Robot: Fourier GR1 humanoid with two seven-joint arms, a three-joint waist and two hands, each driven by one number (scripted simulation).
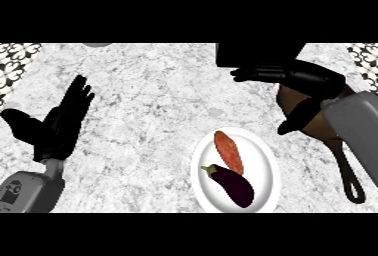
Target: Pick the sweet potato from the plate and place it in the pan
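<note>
Sweet potato [229, 151] lies on white plate [269, 172] beside eggplant [231, 185]; right hand [306, 80], fingers relaxed and empty, hovers over pan [325, 127]; left hand [63, 120] rests open at left.

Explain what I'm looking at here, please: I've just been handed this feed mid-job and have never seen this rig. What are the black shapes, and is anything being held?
This single picture looks steeply down from the robot's head at a marbled counter. The black shapes are its two hands on grey forearms. The left hand rests open at the left, fingers up, holding nothing. The right hand is at the upper right, over the brown pan, whose handle points toward the lower edge; its fingers look extended and it seems to hold nothing. On the counter sits a white plate carrying an orange sweet potato and, just below it, a dark purple eggplant. A black object sits at the counter's far edge; I cannot tell what it is.
</note>
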